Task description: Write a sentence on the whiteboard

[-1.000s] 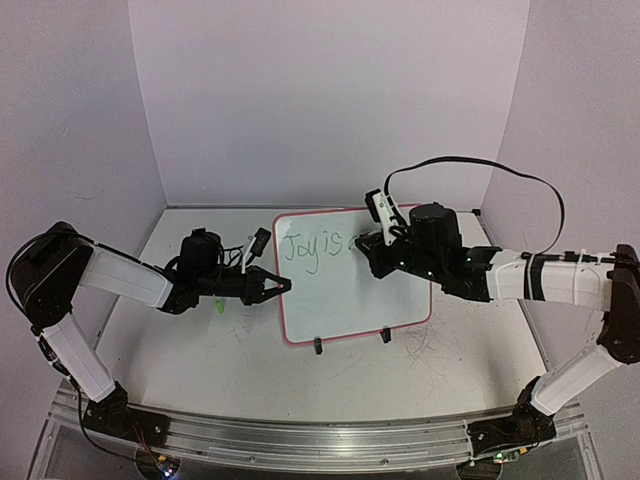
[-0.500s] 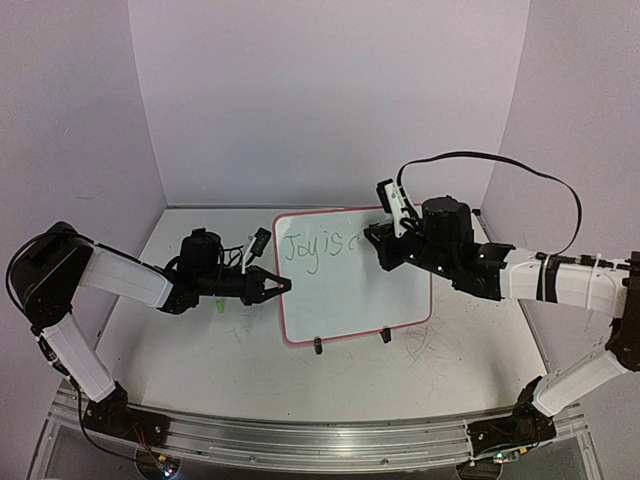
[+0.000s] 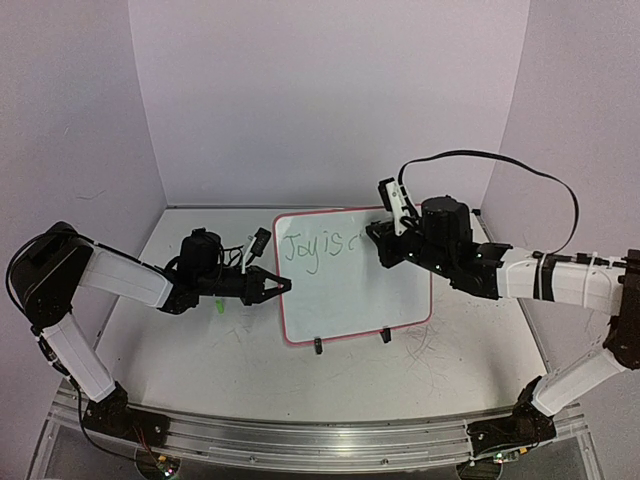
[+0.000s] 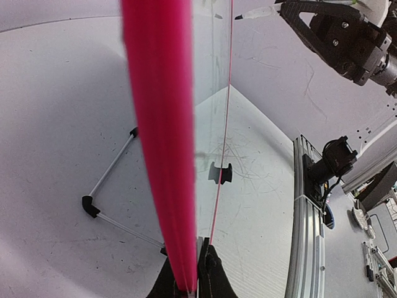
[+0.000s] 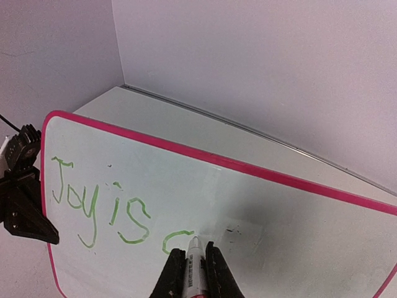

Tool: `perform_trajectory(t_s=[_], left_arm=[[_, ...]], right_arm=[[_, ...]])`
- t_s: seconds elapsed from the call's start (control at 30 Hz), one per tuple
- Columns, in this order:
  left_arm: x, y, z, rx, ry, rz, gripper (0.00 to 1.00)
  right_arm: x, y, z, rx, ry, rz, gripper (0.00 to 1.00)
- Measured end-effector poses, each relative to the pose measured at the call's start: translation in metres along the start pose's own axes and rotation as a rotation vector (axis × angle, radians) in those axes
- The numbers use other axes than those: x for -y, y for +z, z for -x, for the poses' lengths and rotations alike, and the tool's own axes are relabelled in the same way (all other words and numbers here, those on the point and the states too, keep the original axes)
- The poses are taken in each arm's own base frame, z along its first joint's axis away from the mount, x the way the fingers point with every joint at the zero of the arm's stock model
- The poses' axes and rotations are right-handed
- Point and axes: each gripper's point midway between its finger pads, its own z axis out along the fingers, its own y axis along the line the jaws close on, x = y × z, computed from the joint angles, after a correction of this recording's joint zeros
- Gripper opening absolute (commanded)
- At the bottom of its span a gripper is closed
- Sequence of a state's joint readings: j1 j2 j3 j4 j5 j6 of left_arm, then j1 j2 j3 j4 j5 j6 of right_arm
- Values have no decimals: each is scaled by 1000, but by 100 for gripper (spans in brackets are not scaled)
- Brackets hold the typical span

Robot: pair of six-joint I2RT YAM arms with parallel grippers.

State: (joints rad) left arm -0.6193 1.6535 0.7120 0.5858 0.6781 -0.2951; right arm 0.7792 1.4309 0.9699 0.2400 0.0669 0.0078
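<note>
right gripper, pinching the marker, shifted right and started a "c" after "Joy is"; left gripper pinched the whiteboard rim, sentence unfinished.

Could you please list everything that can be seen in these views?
Whiteboard: one, white with red-pink rim, standing mid-table.
Writing: one line, green, "Joy is c", board's upper left.
Marker: one, white, tip at the board beside the "c".
Stand feet: two, black, below the board's near edge.
Table: one, white.
Rail: one, silver, along the near edge.
Cable: one, black, arching over the table's right side.
Left gripper: black, shut on the board's left rim.
Right gripper: black, shut on the marker.
</note>
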Motion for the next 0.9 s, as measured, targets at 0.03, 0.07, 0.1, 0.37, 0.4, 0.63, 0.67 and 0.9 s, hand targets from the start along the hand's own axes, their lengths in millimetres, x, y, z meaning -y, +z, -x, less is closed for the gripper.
perform_trajectory(t_s=[0.03, 0.07, 0.1, 0.37, 0.4, 0.63, 0.67, 0.9], left_arm=[[0, 0, 0, 0, 0, 0, 0], [0, 0, 0, 0, 0, 0, 0], [0, 0, 0, 0, 0, 0, 0], [0, 0, 0, 0, -1, 0, 0], [0, 0, 0, 0, -1, 0, 0], [0, 0, 0, 0, -1, 0, 0], [0, 0, 0, 0, -1, 0, 0], [0, 0, 0, 0, -1, 1, 0]], right_arm=[[0, 1, -1, -2, 0, 0, 0], [0, 1, -2, -5, -1, -1, 0], [0, 2, -3, -7, -1, -1, 0], [0, 6, -8, -18, -3, -3, 0], [0, 6, -8, -18, -3, -4, 0], [0, 6, -9, -20, -3, -5, 0], [0, 6, -9, -20, -3, -4, 0], [-1, 6, -14, -33, 3, 0, 0]])
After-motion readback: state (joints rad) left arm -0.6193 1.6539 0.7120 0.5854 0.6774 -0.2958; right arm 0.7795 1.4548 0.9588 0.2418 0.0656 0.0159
